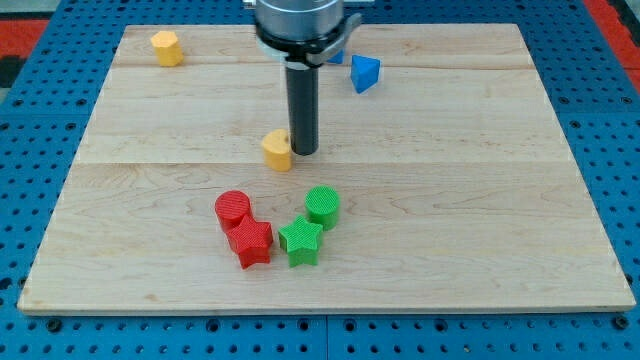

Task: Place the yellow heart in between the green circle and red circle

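The yellow heart (277,150) lies near the board's middle. My tip (303,151) stands just to its right, touching or almost touching it. The red circle (233,209) sits below and left of the heart, and the green circle (322,205) below and right, with a gap between the two circles straight below the heart.
A red star (251,241) lies against the red circle's lower right, and a green star (301,241) below the green circle. A yellow block (167,47) sits at the top left. A blue triangle (364,73) and another blue block (338,57), partly hidden by the arm, sit at the top.
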You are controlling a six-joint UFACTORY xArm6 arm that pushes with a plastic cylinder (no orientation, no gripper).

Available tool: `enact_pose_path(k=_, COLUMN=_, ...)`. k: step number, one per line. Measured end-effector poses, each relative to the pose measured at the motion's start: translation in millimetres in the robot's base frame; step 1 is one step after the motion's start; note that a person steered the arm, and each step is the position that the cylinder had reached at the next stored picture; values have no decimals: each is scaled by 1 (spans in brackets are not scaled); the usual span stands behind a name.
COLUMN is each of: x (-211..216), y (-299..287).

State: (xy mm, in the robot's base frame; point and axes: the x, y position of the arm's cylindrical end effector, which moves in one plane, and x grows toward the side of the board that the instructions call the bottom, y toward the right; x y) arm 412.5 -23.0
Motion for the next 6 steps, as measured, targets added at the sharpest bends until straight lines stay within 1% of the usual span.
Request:
enact_pose_path(k=1, x=-24, y=3)
enact_pose_path(k=2, x=-12, y=-52)
enact_pose_path(k=3, x=22, y=-60)
enact_pose_path(k=4, x=69, y=-56)
enact_pose_path(k=5, x=67, y=-52)
enact_pose_path(k=6, x=1, y=5)
